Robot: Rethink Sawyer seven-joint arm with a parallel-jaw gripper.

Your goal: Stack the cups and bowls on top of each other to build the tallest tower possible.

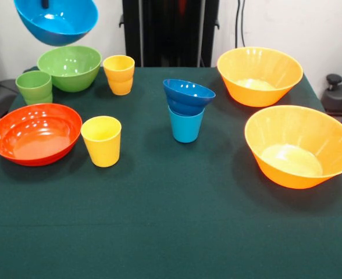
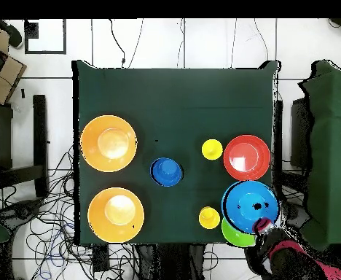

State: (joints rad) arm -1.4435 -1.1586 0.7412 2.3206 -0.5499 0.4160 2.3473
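I've got the medium light blue bowl (image 1: 56, 21) up in the air, tilted, well clear of the table (image 1: 171, 232), over the corner where the green pieces sit. My hand (image 2: 261, 223) is clenched on its rim: from overhead the red and black wrist meets the bowl's edge on my side, and in the front view only a dark tip shows inside the bowl at the top edge.

Below it, the green bowl (image 1: 70, 67) sits on the cloth with the green cup (image 1: 34, 86) just beside it, and from overhead the lifted bowl covers most of the green bowl. One yellow cup (image 1: 119, 74) stands next to the green bowl, toward the middle of the table. The wide red-orange bowl (image 1: 35, 133) rests nearer the front camera, the other yellow cup (image 1: 102, 140) just beside it.

Mid-table, the light blue cup (image 1: 186, 125) stands upright with the small dark blue bowl (image 1: 188, 96) sitting in its mouth, slightly tilted: a two-piece tower so far.

Across the table, well apart from all that, the two large orange bowls (image 1: 259, 75) (image 1: 299, 145) sit open side up, one behind the other.
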